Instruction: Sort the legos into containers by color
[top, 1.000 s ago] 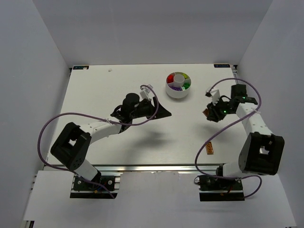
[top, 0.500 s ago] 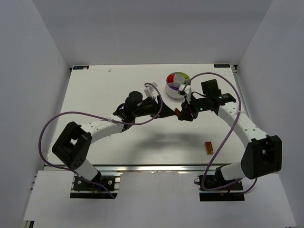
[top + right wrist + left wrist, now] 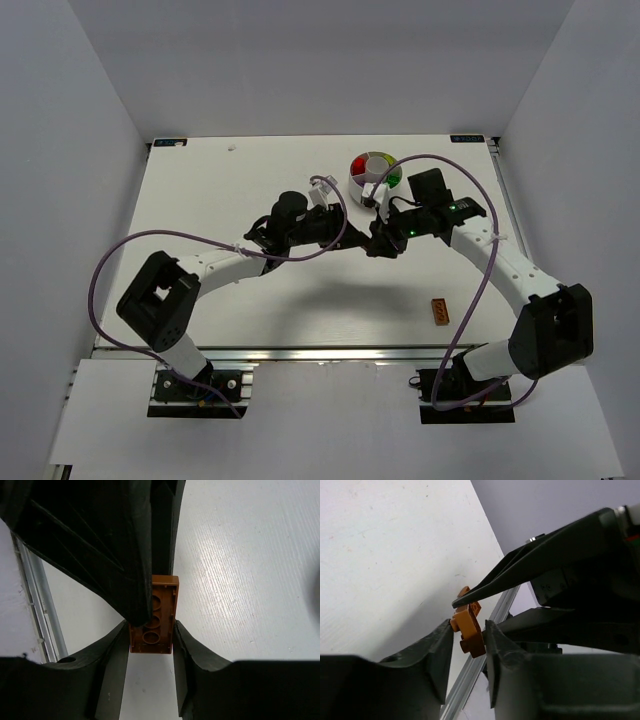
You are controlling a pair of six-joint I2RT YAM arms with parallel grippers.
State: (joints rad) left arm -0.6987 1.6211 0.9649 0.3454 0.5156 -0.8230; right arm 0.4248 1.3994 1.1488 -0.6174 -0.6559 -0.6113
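Overhead, the left gripper (image 3: 357,238) and the right gripper (image 3: 379,244) meet tip to tip above the middle of the table (image 3: 220,190), just in front of the round white dish (image 3: 353,176). Red, green and yellow-green show in its wedges. The piece the tips share is too small to make out from this view. A second orange brick (image 3: 438,311) lies alone on the table near the right arm's base, well apart from the dish.

Seen from the left wrist, the orange brick (image 3: 469,630) sits between the left fingers (image 3: 437,652), which are still closing on it. One dark finger of the right gripper comes in from above and rests on its upper end. It may be two thin pieces joined, but I cannot tell.

From the right wrist, the same brick stands on end with its hollow underside to the camera. It is clamped between the right fingers (image 3: 116,655), and the left gripper's fingers overlap its upper half.

So the right gripper holds the brick while the left closes on it, in what looks like a handover or a pulling-apart. To do it well, only one grip should give way at a time, once the other is square on the flat sides. A skewed pinch could flick it out onto the table.
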